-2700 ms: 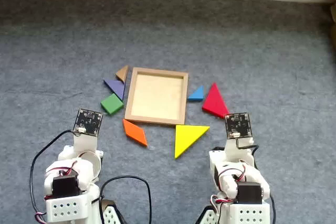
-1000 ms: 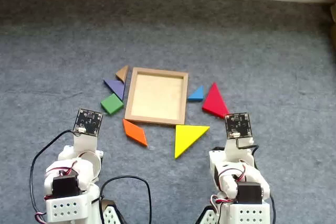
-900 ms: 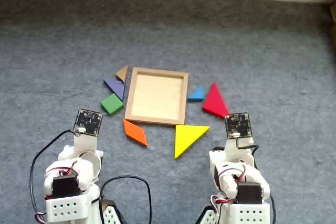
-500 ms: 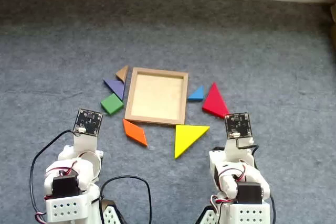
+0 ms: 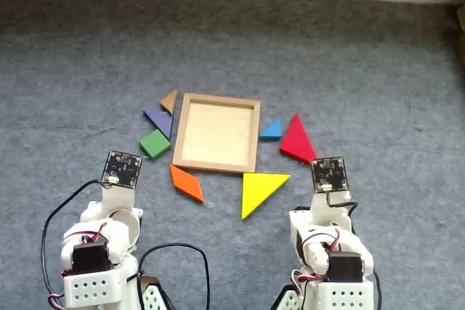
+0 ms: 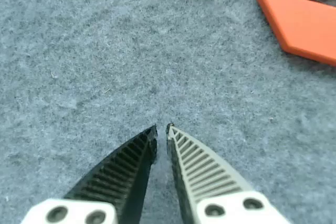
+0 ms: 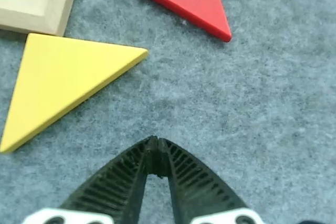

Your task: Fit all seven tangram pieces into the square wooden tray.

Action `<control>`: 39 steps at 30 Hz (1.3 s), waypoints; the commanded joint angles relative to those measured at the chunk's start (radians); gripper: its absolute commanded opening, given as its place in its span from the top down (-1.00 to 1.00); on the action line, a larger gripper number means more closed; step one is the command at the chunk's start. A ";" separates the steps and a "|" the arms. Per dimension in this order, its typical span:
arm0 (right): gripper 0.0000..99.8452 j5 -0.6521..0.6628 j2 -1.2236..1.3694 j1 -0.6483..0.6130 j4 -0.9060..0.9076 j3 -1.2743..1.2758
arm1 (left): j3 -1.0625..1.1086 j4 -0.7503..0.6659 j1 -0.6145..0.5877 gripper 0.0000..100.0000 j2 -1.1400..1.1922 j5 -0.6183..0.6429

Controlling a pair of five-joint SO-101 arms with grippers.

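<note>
High view, legend. The grey-covered desk (image 5: 363, 70) carries everything. My left arm (image 5: 102, 245) and right arm (image 5: 330, 248) stand at its 6 o'clock edge, well apart from each other.

My left hand (image 6: 161, 129) is closed and grips nothing, its two fingertips all but meeting over bare desk. My right hand (image 7: 155, 142) is likewise closed on nothing, tips touching, also over bare desk.

The square wooden tray (image 5: 178, 136) lies flat near the middle of the desk, at 12 o'clock from the gap between my arms. All seven pieces lie on the desk outside it. Clock positions below are taken from the tray's centre.

- yellow triangle (image 5: 260, 189): 5 o'clock, just beside the tray's corner.
- red triangle (image 5: 297, 140): 3 o'clock, outermost on that side.
- orange parallelogram (image 5: 187, 182): 7 o'clock, just beside the rim.
- purple triangle (image 5: 160, 121): between 9 and 10 o'clock, against the rim.
- green square (image 5: 155, 143): between 8 and 9 o'clock, near the purple piece.
- blue triangle (image 5: 272, 131): 3 o'clock, between the rim and the red triangle.
- tan triangle (image 5: 169, 101): 10 o'clock, at the tray's corner.
</note>
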 commanded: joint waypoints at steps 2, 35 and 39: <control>0.99 -0.011 -0.012 -0.012 0.007 0.111 | 0.019 0.006 0.007 0.89 -0.027 0.006; 0.90 0.203 0.328 0.140 -0.001 -0.604 | 0.019 0.006 0.007 0.89 -0.027 0.006; 0.89 0.201 0.628 0.068 -0.001 -0.753 | 0.019 0.006 0.007 0.89 -0.027 0.006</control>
